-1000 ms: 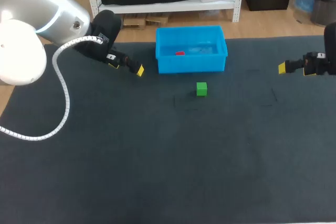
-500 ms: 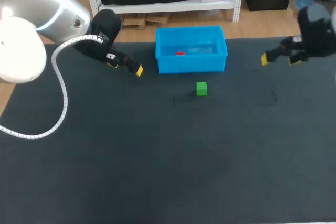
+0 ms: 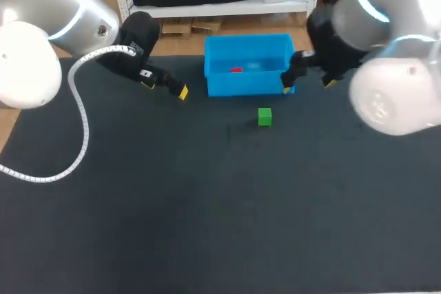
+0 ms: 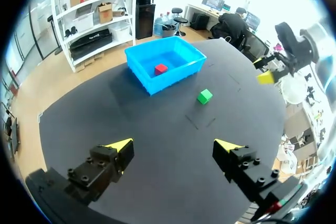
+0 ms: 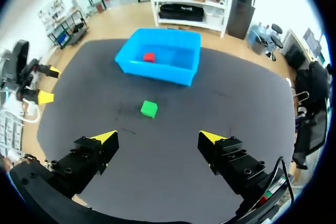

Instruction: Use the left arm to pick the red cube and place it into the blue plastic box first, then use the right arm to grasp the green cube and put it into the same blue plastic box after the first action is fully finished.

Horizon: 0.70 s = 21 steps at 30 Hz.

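The red cube (image 3: 236, 69) lies inside the blue plastic box (image 3: 251, 85) at the table's back middle. A green cube (image 3: 264, 116) sits on the dark mat just in front of the box. My left gripper (image 3: 165, 88) hangs open and empty to the left of the box. My right gripper (image 3: 308, 85) is open and empty at the box's right front corner, above the mat. In the left wrist view the open gripper (image 4: 173, 144) faces the green cube (image 4: 204, 96), with the box (image 4: 176, 75) and red cube (image 4: 160, 68) beyond. The right wrist gripper (image 5: 157, 137) stands open before the green cube (image 5: 149, 109), box (image 5: 152, 72) and red cube (image 5: 149, 56).
A dark mat (image 3: 207, 211) covers the table. My left arm's white cable (image 3: 81, 135) loops over the mat's left side. My right arm's big white joint (image 3: 393, 94) hovers over the right back part of the mat.
My right arm has swung in from the table's right edge toward the blue box, its gripper still open. The left arm and both cubes have not moved.
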{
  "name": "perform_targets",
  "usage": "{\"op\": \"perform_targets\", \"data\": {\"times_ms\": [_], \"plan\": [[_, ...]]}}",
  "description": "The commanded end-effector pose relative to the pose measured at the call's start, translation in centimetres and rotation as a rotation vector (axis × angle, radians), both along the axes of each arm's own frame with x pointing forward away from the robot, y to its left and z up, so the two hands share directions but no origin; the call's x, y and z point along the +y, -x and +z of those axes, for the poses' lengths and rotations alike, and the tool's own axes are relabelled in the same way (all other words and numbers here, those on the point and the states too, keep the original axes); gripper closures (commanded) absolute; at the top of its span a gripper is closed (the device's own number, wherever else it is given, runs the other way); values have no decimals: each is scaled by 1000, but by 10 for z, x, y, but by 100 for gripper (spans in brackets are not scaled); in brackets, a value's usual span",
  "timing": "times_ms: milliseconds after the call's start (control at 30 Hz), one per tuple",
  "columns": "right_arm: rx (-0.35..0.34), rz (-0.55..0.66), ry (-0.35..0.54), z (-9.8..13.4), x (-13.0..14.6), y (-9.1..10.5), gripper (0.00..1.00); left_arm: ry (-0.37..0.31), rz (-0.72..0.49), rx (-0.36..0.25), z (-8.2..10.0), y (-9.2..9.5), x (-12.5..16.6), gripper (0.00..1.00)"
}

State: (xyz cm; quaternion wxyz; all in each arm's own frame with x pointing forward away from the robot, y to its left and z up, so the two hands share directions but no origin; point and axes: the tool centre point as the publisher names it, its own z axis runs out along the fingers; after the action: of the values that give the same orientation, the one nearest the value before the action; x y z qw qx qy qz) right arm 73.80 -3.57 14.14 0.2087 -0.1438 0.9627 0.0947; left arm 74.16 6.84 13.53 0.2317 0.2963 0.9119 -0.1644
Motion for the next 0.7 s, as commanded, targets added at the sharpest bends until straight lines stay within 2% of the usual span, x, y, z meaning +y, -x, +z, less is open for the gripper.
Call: {"op": "perform_targets", "data": {"times_ms": [33,700], "plan": [[22,-32,84,-9,12,-15,0,4,-3,-1,0,0,1,0],[35,-49,84,-11,13,-19,0,4,-3,-1,0,0,1,0]]}}
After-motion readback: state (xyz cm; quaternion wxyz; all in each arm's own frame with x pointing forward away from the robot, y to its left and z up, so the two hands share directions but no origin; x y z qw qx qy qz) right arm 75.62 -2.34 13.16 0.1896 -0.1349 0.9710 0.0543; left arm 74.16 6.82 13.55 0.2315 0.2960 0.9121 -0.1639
